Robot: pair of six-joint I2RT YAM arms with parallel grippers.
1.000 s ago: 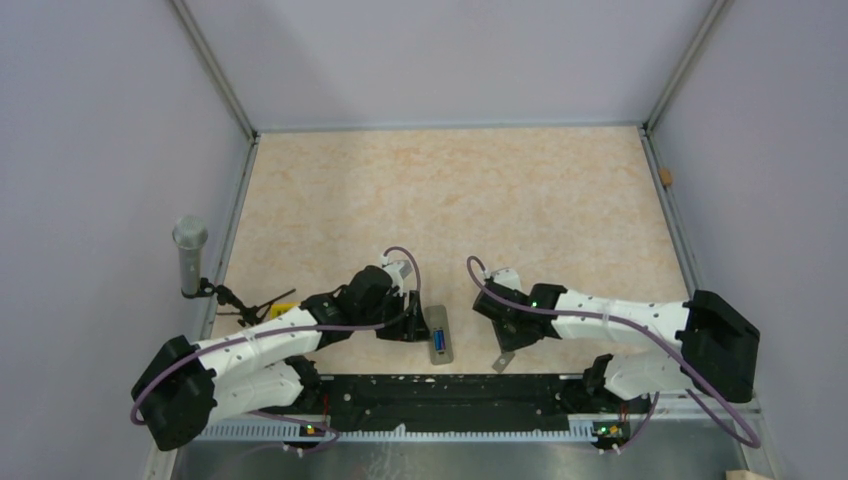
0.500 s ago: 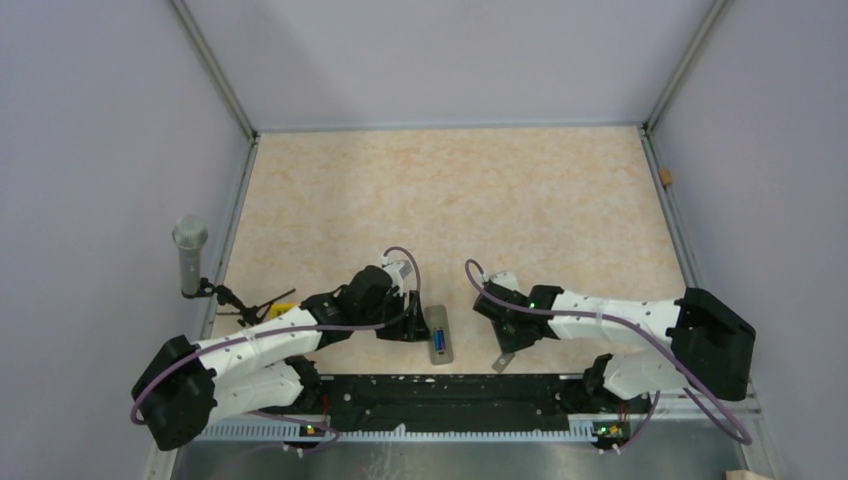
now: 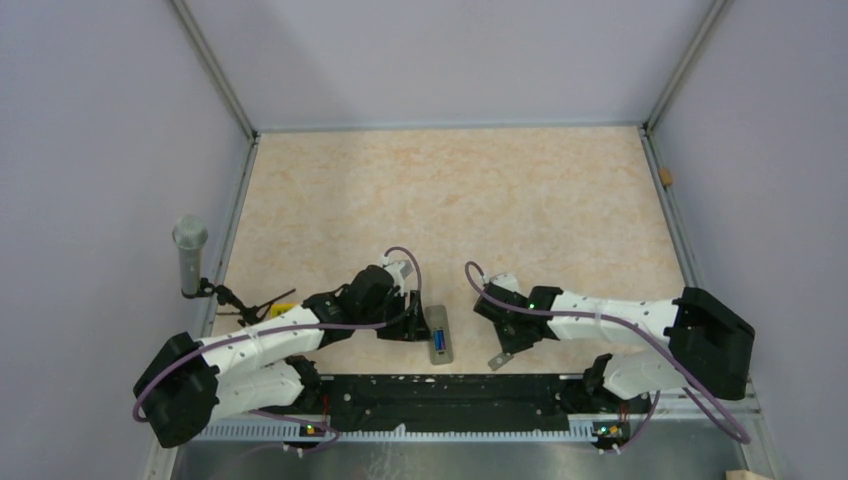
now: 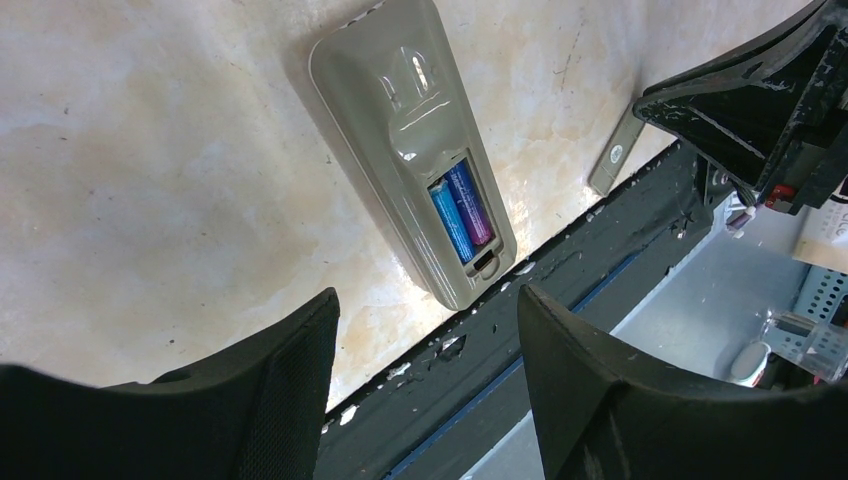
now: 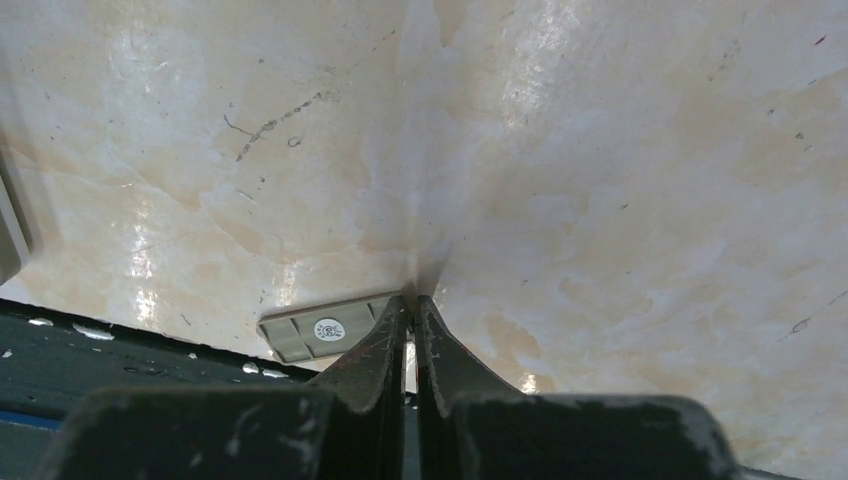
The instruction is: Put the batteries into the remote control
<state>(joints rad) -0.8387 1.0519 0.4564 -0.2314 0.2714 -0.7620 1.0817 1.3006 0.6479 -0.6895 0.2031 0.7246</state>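
The remote control [image 3: 439, 336] lies grey back up near the table's front edge, and in the left wrist view [image 4: 410, 130] its compartment is uncovered. The blue and purple batteries [image 4: 460, 210] lie side by side inside the compartment; they also show from above [image 3: 438, 343]. My left gripper [image 3: 405, 325] is open and empty just left of the remote, its fingers apart over the remote's near end [image 4: 428, 295]. My right gripper [image 5: 412, 300] is shut on one edge of the small grey cover piece [image 5: 320, 328]. It holds the cover low to the right of the remote [image 3: 497, 358].
A black rail [image 3: 450, 390] runs along the table's front edge, close to the remote and the cover. A yellow block [image 3: 285, 307] lies by the left arm. A grey cylinder on a stand [image 3: 189, 255] stands at the left wall.
My right gripper has closed on the cover piece. The left gripper and the remote have not moved.
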